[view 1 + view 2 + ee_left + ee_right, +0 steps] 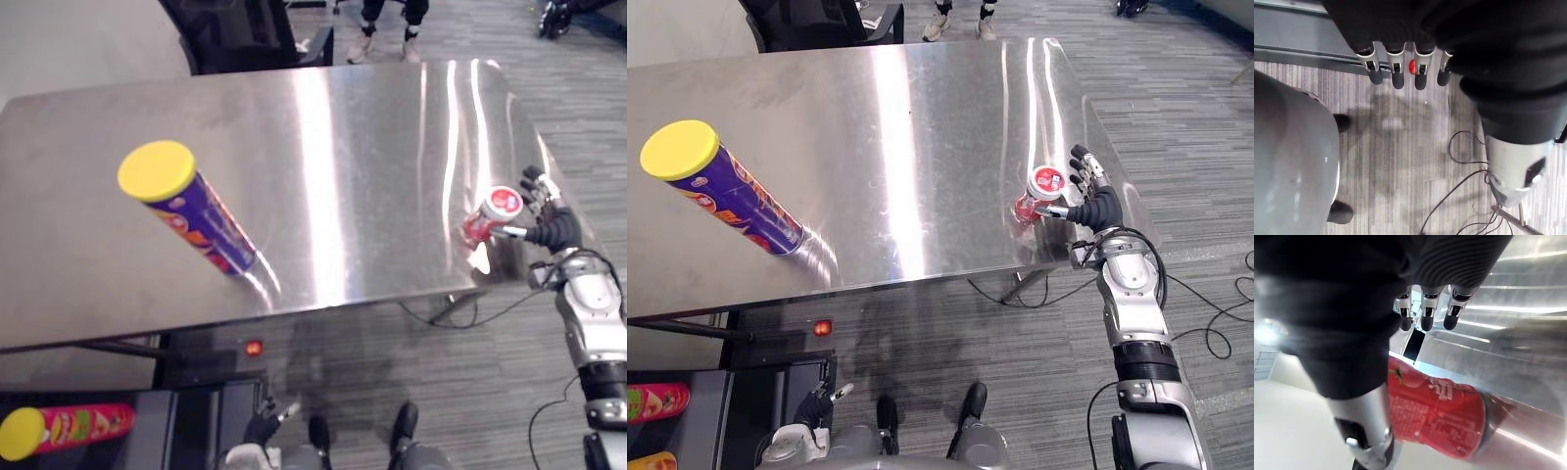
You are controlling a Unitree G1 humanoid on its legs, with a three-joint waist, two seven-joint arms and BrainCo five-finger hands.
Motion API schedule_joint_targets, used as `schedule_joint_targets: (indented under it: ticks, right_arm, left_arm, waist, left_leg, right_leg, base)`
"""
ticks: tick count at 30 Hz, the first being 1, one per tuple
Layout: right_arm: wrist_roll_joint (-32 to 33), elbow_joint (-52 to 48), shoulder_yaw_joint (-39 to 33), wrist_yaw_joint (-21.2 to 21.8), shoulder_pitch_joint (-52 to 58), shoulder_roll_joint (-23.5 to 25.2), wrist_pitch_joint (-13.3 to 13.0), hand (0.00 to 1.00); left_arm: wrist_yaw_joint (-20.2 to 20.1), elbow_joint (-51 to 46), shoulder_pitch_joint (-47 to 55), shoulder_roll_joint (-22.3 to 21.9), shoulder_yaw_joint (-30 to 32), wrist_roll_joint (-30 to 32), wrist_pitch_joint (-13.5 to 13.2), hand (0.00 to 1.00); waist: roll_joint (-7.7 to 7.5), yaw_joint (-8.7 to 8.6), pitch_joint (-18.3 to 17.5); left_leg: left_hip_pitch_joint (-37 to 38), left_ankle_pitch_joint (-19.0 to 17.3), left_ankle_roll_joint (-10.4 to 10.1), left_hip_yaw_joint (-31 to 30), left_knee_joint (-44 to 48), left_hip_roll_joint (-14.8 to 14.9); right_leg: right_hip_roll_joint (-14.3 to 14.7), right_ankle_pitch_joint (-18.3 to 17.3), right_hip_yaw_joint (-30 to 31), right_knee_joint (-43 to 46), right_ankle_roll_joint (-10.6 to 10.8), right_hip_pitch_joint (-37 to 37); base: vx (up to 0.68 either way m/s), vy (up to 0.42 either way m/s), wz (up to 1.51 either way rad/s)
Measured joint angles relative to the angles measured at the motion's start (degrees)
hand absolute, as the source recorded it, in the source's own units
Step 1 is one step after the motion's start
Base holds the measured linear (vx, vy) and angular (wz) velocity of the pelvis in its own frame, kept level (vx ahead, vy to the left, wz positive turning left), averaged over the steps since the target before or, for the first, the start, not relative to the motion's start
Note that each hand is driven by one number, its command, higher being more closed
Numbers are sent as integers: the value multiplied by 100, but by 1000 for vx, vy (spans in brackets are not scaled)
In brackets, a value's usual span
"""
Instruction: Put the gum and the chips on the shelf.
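- Grasp step is judged in hand: right robot hand (pixel 1102 206) is set beside gum tub (pixel 1038 194), fingers spread (nothing clasped).
- Closure round it is needed next.
- Chips can (pixel 725 201) is untouched; left robot hand (pixel 1397 71) is hung slack.

our right arm (pixel 1136 323), just off the steel table (pixel 921 117) at its right edge, is built of smooth silver-grey shells with a black band low down. our right hand (pixel 1102 208) wears a dark ribbed cover over its back and wrist, and its silver fingers (pixel 1422 308) end in rounded dark tips. our left hand (pixel 1397 73), below the table's front edge, has the same black ribbed cover, and its smooth silver thumb (pixel 1513 166) carries a dark oval inset.
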Motion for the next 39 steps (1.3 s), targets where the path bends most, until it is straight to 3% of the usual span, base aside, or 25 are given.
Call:
schedule_joint_targets:
  ticks: [15, 16, 22, 39]
  right_arm:
    - [0, -238, 159, -25, -62, 0, 1, 0]
    - [0, -246, 159, -30, -104, 0, 0, 100]
    - [-47, -461, 159, -221, -149, 4, -3, 100]
    - [-1186, -1070, -220, -774, -547, 18, -86, 100]
  left_arm:
    - [24, -109, -35, 19, 8, -26, -45, 0]
    - [34, -128, -40, 20, 11, -27, -46, 0]
    - [76, -169, -90, 15, 11, -26, -47, 0]
    - [223, -176, -94, -58, 229, 100, -78, 0]
  waist:
    - [-42, 20, 170]
    - [-41, 21, 200]
    - [-48, 100, 263]
    - [-77, 129, 280]
  left_leg:
    - [-201, 16, 25, 6, 34, -1]
    - [-216, 16, 25, 6, 34, -1]
    - [-306, 23, 34, 14, 57, 2]
    - [-274, 36, 51, -147, 85, -9]
  right_leg:
    - [-3, 39, 13, 0, -13, -191]
    - [-3, 40, 14, 0, -14, -204]
    - [2, 58, 30, 1, -24, -293]
    - [-21, 63, -133, 1, -17, -149]
  base:
    - [-9, -1, 0]
    - [-44, -5, 0]
    - [-13, -2, -1]
    - [-6, 1, 4]
